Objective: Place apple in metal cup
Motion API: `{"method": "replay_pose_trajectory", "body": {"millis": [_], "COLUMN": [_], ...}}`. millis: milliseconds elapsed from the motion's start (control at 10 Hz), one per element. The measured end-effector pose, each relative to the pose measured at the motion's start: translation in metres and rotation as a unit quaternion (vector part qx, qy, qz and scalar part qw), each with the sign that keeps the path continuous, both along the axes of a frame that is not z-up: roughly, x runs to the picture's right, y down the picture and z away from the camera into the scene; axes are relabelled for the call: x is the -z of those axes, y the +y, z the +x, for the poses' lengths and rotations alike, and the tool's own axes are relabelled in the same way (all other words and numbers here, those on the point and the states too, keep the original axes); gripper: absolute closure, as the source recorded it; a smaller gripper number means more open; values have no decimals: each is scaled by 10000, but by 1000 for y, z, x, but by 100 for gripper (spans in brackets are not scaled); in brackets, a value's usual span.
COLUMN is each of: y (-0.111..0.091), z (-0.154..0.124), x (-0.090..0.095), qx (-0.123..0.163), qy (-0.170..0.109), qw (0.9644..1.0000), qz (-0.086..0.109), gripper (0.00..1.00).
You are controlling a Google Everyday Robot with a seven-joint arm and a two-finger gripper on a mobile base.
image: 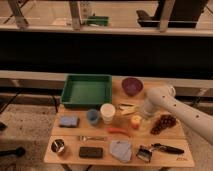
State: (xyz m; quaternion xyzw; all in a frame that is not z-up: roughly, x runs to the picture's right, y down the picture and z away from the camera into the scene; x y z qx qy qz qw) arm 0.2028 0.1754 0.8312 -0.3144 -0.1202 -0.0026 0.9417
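The apple [135, 121], small, round and yellow-orange, sits on the wooden table [170, 159] right of the white cup [107, 113]. The metal cup [58, 146], short and shiny, stands at the table's front left corner, far from the apple. My white arm [165, 102] reaches in from the right. My gripper [140, 115] is at its lower end, just behind and to the right of the apple. The arm's end hides the fingertips.
A green tray [85, 90] and a purple bowl [132, 85] stand at the back. A blue cup [92, 116], blue sponge [68, 121], fork [91, 138], orange-red carrot-like piece [120, 131], grapes [162, 123], grey cloth [120, 150] and black block [90, 152] lie around.
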Motion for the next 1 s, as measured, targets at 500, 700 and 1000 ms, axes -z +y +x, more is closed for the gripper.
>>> {"method": "replay_pose_trajectory", "body": {"millis": [500,700,1000], "y": [6,5,2], "z": [-1,-5,-13], "x": [-6,-6,-2], "qx": [107,180,202], "qy": [11,-18,-86], "qw": [9999,9998,9998], "qz": [-94,-81,12], "gripper": [20,20,42]}}
